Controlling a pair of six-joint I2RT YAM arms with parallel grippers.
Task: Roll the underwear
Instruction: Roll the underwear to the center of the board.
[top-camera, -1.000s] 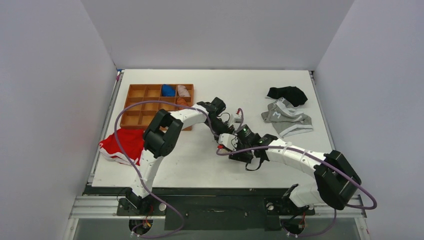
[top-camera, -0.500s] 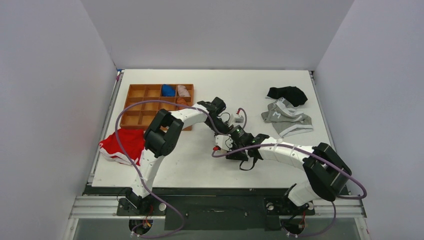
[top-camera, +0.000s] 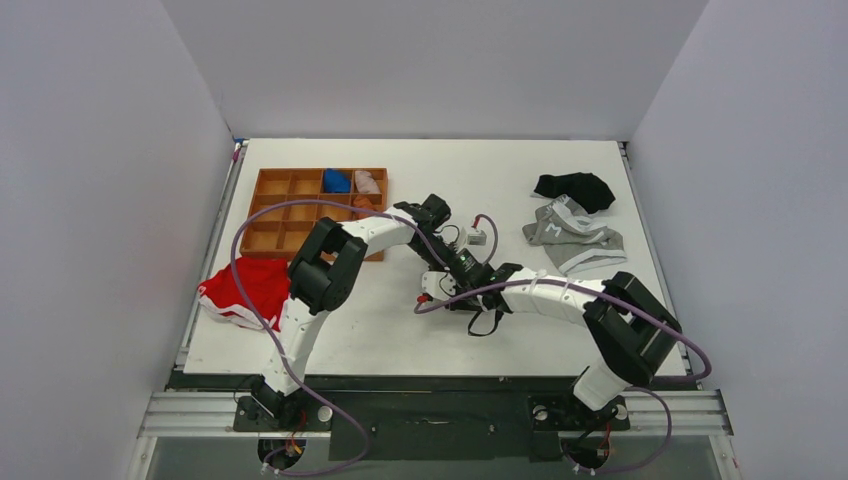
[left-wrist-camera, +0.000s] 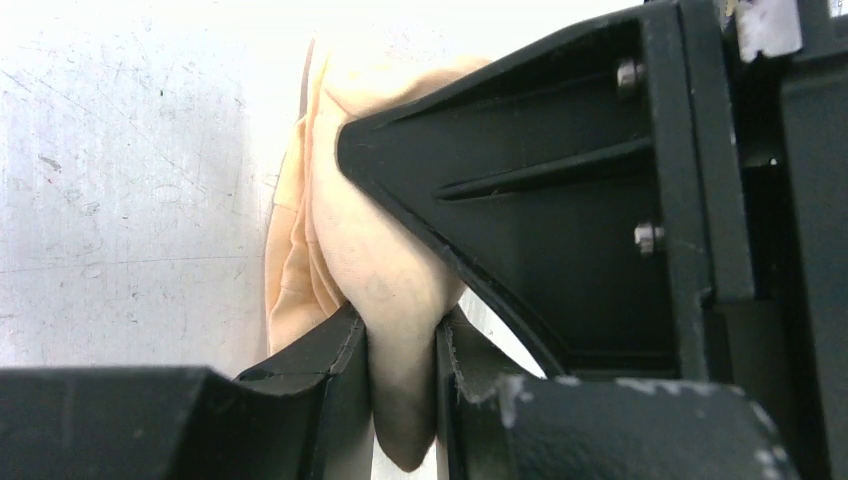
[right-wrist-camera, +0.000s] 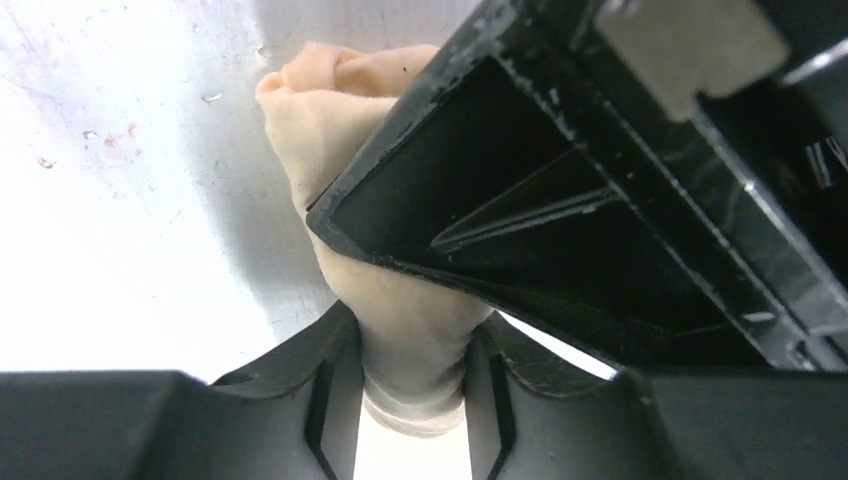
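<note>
**Roll largely formed; the underwear is pinched by both grippers.**

On the table (top-camera: 400, 330), both arms meet just right of the wooden tray (top-camera: 268, 238). A red garment (top-camera: 240, 290) lies in front of the tray, and a grey garment (top-camera: 575, 240) and a black garment (top-camera: 575, 187) lie well to its right. None of these is being handled. The underwear (left-wrist-camera: 370, 260) sits at the meeting point right of the tray, bunched into a thick cream wad with layered folds. The left gripper (left-wrist-camera: 400, 350) has its jaws narrow and clamped on the fabric. The right gripper (right-wrist-camera: 415, 370) is likewise narrow, with fabric filling the gap between its jaws. Judged from this, the rolling is mostly done. What remains is to tighten the roll, set it down and release it. The fingers hide much of the bundle, so its neatness cannot be told.
</note>
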